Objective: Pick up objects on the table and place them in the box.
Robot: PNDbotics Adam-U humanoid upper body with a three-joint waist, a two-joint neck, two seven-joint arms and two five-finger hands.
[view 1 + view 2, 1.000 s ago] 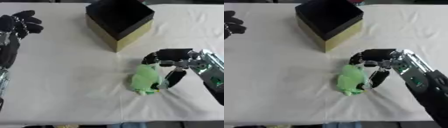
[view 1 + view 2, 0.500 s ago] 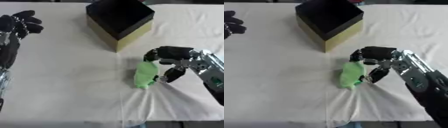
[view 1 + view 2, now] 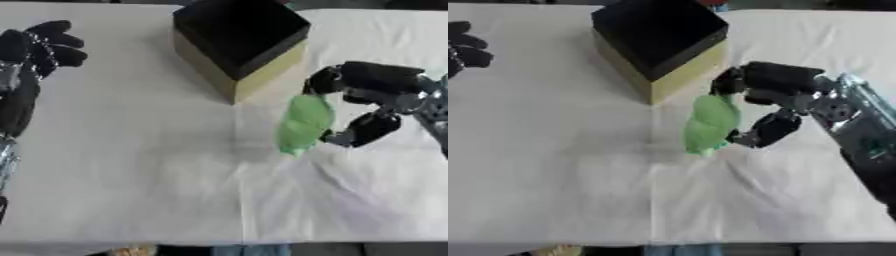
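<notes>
One box (image 3: 238, 44) stands on the table (image 3: 131, 165), toward its far edge, black inside with yellowish walls. One green object (image 3: 304, 124) is there, soft-looking and lumpy, just off the box's near right corner. Two robot hands are in sight: the right hand (image 3: 372, 100) curled round that green object, the left hand (image 3: 39, 47) near the table's far left corner.

Our right hand (image 3: 372, 102), curled round the green object (image 3: 304, 123), sits just beside the box (image 3: 241, 42); only its near wall stands between; white tablecloth (image 3: 131, 165) elsewhere lies open.
</notes>
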